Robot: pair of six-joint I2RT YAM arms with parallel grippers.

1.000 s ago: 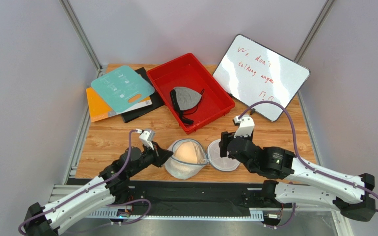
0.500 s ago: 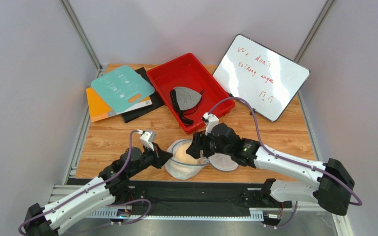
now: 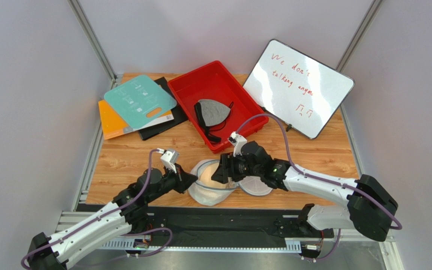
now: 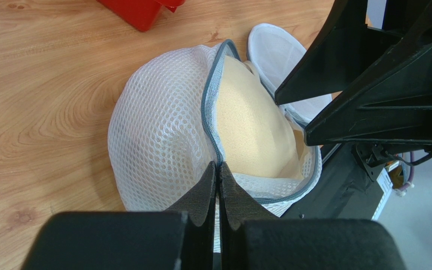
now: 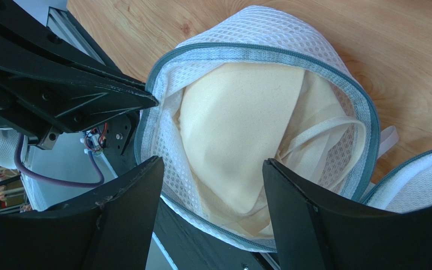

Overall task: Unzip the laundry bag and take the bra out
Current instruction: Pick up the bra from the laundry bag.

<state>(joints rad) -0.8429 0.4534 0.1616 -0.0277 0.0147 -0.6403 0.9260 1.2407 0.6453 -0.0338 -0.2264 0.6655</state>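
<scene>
- Two grippers meet at the laundry bag (image 3: 208, 194). It lies unzipped on the table (image 3: 134, 157) near the front edge, with one mesh half flopped open to the right.
- Your left gripper (image 4: 219, 169) is pinched tight on the bag's grey zipper rim, at the left side.
- Your right gripper (image 5: 211, 169) hangs over the opening, spread wide, with one finger on each side of the bra (image 5: 241, 112). You cannot tell whether it touches the fabric.
- You can see the bra's beige cup and thin straps lying inside the bag.
- Well behind, the red tray (image 3: 229, 90) holds a grey bra (image 3: 212, 112).
</scene>
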